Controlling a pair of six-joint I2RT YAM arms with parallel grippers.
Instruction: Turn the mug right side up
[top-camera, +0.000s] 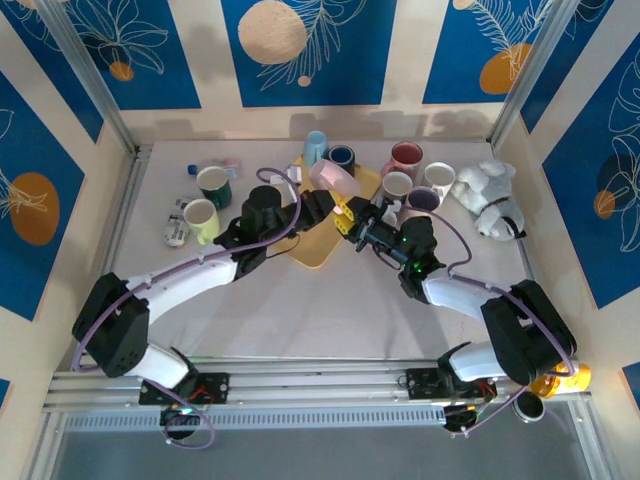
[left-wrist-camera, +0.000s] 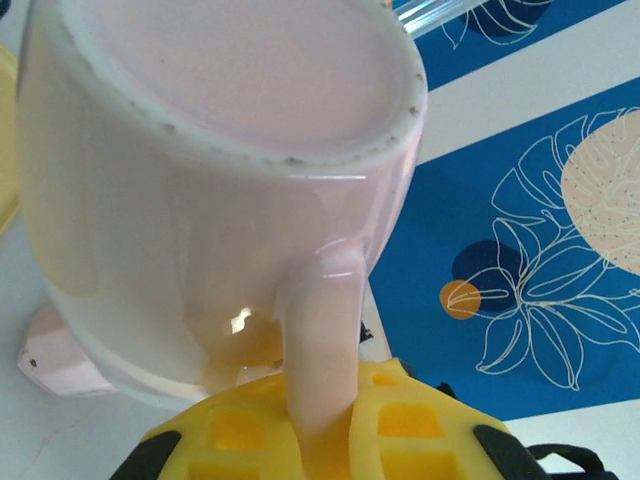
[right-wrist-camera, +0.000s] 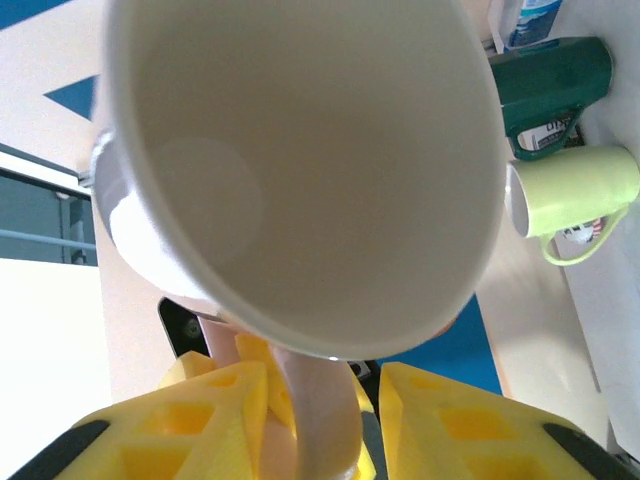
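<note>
The pink mug (top-camera: 335, 180) hangs tilted on its side over the far end of the yellow tray (top-camera: 313, 250). My left gripper (top-camera: 322, 205) is shut on the mug's handle (left-wrist-camera: 322, 340), and in the left wrist view the mug's base (left-wrist-camera: 240, 70) faces the camera. My right gripper (top-camera: 352, 215) comes in from the other side. Its yellow fingers (right-wrist-camera: 200, 420) straddle the same handle (right-wrist-camera: 315, 410), with a gap still showing on the right side. The mug's white inside (right-wrist-camera: 300, 170) faces the right wrist camera.
A dark green mug (top-camera: 213, 183) and a pale green mug (top-camera: 200, 215) stand left of the tray. Several more mugs (top-camera: 407, 157) cluster at the back, next to a white plush toy (top-camera: 490, 195) on the right. The table's walls close in on three sides.
</note>
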